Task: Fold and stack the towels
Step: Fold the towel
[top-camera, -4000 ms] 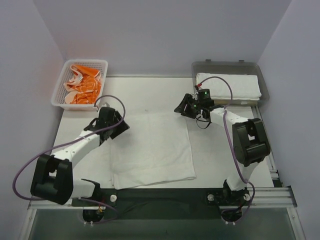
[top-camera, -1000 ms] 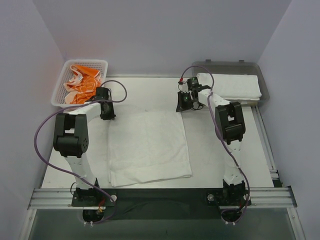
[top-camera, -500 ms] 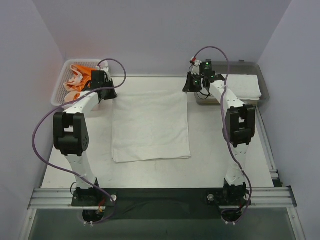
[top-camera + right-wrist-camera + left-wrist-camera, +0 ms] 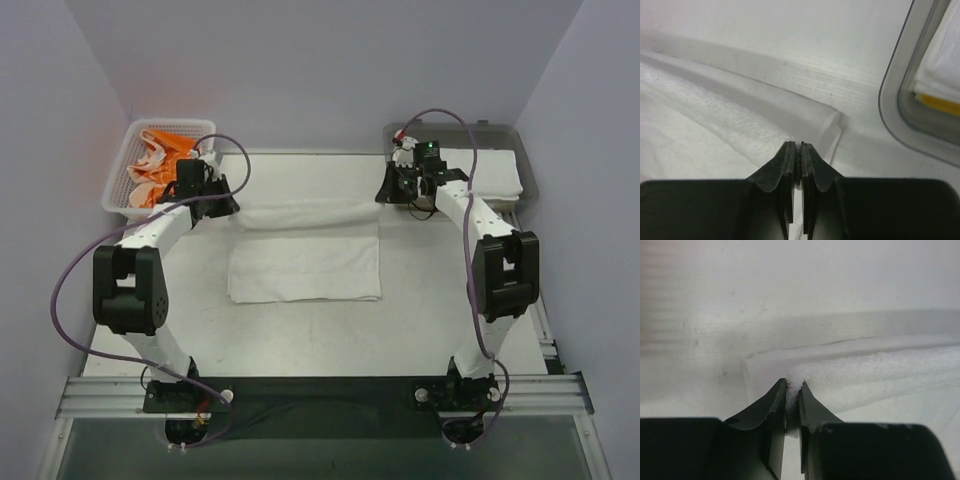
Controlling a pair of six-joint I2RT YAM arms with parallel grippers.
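Left hand (image 4: 792,386) and right hand (image 4: 799,146) pinch nubby terry towel (image 4: 305,270) (sagging rectangle).

Towel (image 4: 305,262) lies on table (image 4: 430,300), basket (image 4: 118,182) behind-left, tray (image 4: 450,128) behind-right.

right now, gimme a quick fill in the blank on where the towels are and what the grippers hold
The spread towel, pinched at its far corners by the left gripper and the right gripper, is ____ in colour.
The crumpled towel in the mesh basket is white and ____.
The grey tray with a folded towel sits at the table's far ____ corner.
Missing words: white; orange; right
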